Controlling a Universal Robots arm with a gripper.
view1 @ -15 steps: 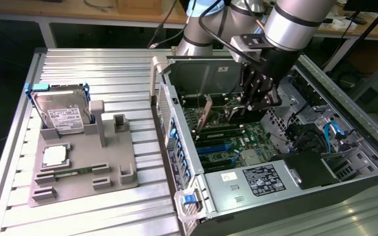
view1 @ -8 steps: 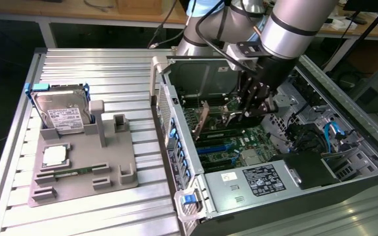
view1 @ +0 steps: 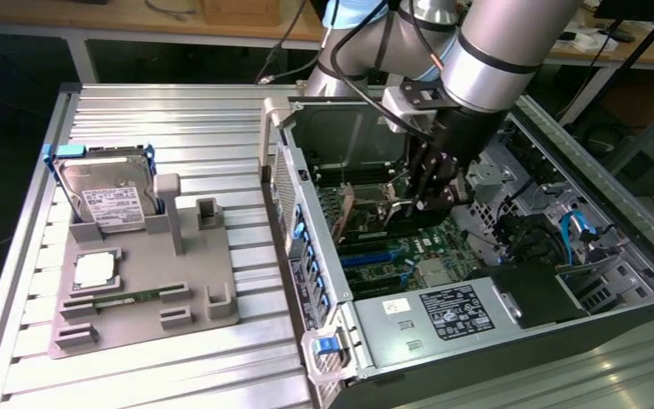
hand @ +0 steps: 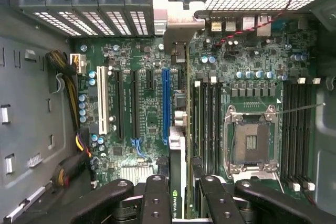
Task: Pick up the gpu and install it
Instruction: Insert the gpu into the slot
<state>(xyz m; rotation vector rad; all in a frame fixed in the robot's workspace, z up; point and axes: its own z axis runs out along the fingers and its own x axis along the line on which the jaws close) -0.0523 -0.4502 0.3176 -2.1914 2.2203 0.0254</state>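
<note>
In the wrist view the gpu appears edge-on: a thin green card with a black cooler and a silver end bracket toward the case's rear slots. My gripper is shut on it, its black fingers pressing both faces. The card runs parallel to the long blue slot, just beside it, over the motherboard. Whether it touches the board I cannot tell. In the exterior view my gripper reaches down into the open computer case, above the motherboard.
An empty processor socket and memory slots lie beside the card. Cables bunch at one board edge. Outside the case, a grey fixture on the slatted table holds a silver hard drive, a processor chip and a memory stick.
</note>
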